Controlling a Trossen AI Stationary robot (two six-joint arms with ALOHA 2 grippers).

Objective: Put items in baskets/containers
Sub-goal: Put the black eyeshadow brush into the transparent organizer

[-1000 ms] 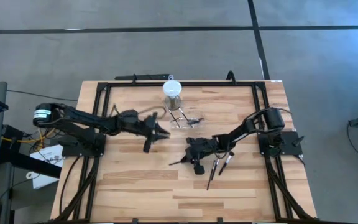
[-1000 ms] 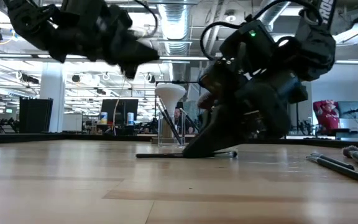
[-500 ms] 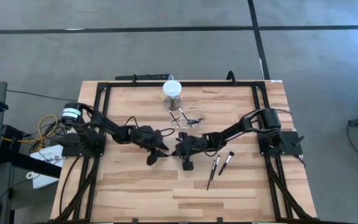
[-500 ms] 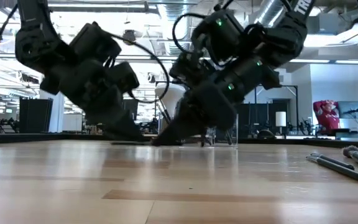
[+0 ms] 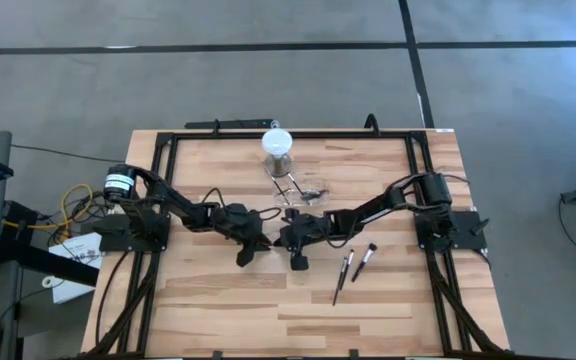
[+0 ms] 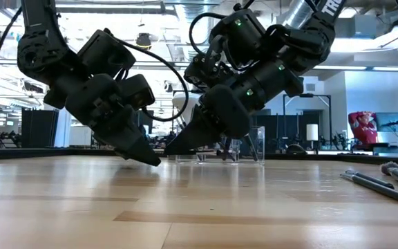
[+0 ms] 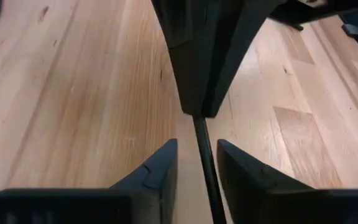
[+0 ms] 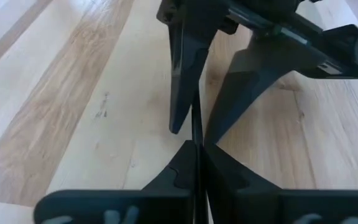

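A slim dark makeup brush (image 7: 202, 158) runs between my two grippers at the table's middle. My right gripper (image 8: 197, 163) is shut on it. My left gripper (image 7: 197, 167) faces it from the table's left, open, one finger on each side of the handle with a gap at both. In the high view the left gripper (image 5: 264, 238) and the right gripper (image 5: 281, 238) nearly meet. The clear container (image 5: 304, 190) stands behind them with brushes leaning in it. Three more brushes (image 5: 346, 270) lie on the wood to the right. My right gripper pinches the brush's thin handle (image 8: 195, 134) between its two fingertips. It comes slanting down from the table's right, and the fingers lie along the handle. The free end sticks out toward the left gripper, low over the wood; whether it touches the table cannot be told.
A grey cylinder with a white round top (image 5: 277, 145) stands at the far side, just behind the container. A black frame (image 5: 168, 140) runs round the tabletop. The three loose brushes (image 6: 378, 185) lie near the right. Bare wood (image 5: 218, 310) lies toward the near edge.
My left gripper has come down from well above the table to just over the wood and has moved a little toward the near edge. My right gripper has carried the brush toward the table's left and a little farther back, and has risen slightly.
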